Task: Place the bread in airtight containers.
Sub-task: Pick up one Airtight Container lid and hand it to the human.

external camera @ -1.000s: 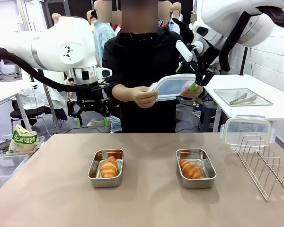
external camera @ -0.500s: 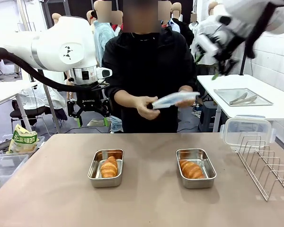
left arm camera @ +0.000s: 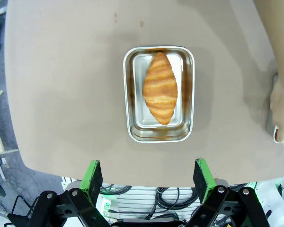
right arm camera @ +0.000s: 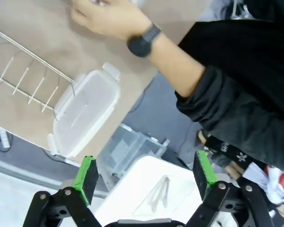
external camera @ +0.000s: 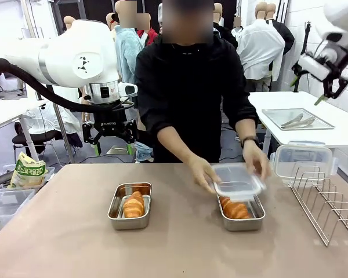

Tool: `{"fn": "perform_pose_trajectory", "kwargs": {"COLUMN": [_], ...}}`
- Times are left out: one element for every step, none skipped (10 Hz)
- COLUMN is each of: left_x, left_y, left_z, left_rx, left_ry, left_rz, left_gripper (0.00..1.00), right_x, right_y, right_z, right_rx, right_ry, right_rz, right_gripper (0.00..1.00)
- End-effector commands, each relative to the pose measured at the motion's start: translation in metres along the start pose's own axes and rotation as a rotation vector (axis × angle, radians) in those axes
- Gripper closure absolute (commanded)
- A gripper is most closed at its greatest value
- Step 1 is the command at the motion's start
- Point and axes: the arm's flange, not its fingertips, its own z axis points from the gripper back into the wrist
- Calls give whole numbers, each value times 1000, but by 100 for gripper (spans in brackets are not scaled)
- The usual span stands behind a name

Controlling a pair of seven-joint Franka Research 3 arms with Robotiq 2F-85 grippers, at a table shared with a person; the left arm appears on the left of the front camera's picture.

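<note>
Steel pans [external camera: 130, 215] [external camera: 242, 219] each hold a croissant [external camera: 134, 204] [external camera: 235, 208] mid-tabletop. A clear lid [external camera: 237, 181] is held over the right pan by a person's hands [external camera: 204, 174]. Both grippers [external camera: 112, 146] [external camera: 332, 91] are raised, jaws wide and empty.

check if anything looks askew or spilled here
Nothing spilled. The clear lid in the person's hands sits tilted over the right pan, not yet seated. Each croissant lies inside its pan; the left pan has no lid.
</note>
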Motion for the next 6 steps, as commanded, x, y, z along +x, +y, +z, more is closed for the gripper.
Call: {"fn": "perform_pose_trajectory", "kwargs": {"left_x": [0,0,0,0,0,0], "left_y": [2,2,2,2,2,2], "left_z": [2,2,2,2,2,2], "left_rx": [15,15,15,15,15,15], "left_ry": [-12,-12,-12,-12,-12,-12], "left_rz": [-3,-3,-3,-3,-3,-3], "left_gripper": [0,0,0,0,0,0], "right_x": [-19,-26,-34,-37,-39,-44], "right_y": [-10,-7,-3,1,5,9], "right_z": [-19,-26,-33,-38,-43,-52], "right_rx": [95,150,242,282,320,338], "right_ry": [-28,-18,25,19,-3,-23], "right_rz": [-48,-102,-199,-252,-304,-338], "right_gripper": [0,0,0,0,0,0]}}
